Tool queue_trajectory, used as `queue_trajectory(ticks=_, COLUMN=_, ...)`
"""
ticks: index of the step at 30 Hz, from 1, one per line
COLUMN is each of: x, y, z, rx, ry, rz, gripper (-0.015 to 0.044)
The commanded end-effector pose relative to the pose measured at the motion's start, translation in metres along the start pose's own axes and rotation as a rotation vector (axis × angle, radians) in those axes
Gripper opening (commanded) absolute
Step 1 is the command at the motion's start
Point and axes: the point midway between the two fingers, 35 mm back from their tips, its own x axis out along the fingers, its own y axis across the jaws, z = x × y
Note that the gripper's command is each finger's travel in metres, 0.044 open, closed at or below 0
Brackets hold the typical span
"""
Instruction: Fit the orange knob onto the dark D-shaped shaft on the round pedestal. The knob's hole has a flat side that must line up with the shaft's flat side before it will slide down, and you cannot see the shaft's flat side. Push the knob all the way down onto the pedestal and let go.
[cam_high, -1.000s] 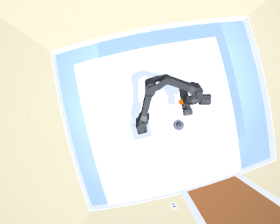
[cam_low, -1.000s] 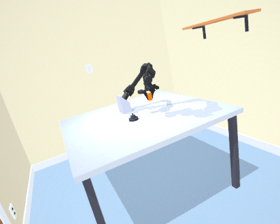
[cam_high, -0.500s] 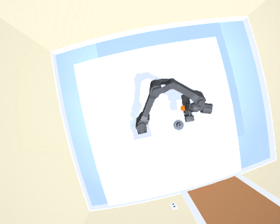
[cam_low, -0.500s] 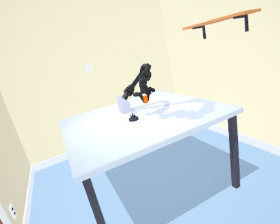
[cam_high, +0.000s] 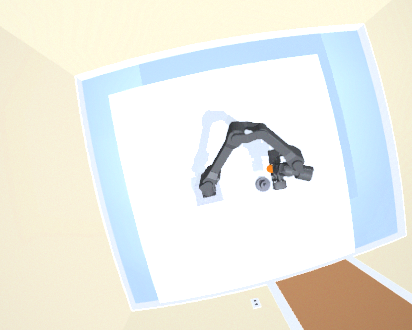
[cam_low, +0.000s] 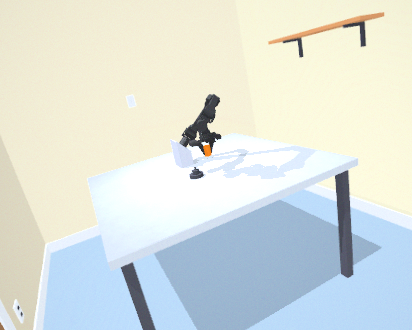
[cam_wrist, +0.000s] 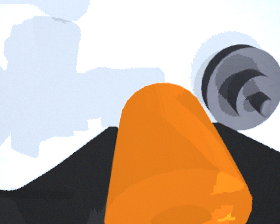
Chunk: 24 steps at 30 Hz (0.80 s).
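Observation:
The orange knob (cam_high: 270, 169) (cam_low: 207, 150) (cam_wrist: 170, 155) is held in the air, roughly upright. My gripper (cam_high: 273, 170) (cam_low: 208, 147) (cam_wrist: 164, 133) is shut on it, with a dark finger on each side in the wrist view. The round pedestal (cam_high: 257, 187) (cam_low: 196, 175) (cam_wrist: 255, 56) stands on the table, apart from the knob. It is at the upper right in the wrist view. Its short dark shaft (cam_wrist: 260, 102) is bare. The shaft's flat side cannot be made out. The knob's hole at its lower end is hidden.
The white table (cam_high: 200, 250) (cam_low: 145, 200) carries the arm's base (cam_high: 208, 189). A pale upright panel (cam_low: 182, 155) stands behind the pedestal in the exterior view. Shadows of the arm lie across the table top. A wall shelf (cam_low: 325, 29) hangs far off.

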Motion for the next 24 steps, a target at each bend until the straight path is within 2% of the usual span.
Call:
queue_trajectory(ticks=1, x=0.002, y=-0.013, z=-0.001, rx=-0.001, ry=-0.003, rz=-0.005, gripper=0.0000)
queue_trajectory(ticks=24, x=0.021, y=-0.082, z=-0.015, rx=-0.002, ry=-0.001, rz=0.003, gripper=0.0000)
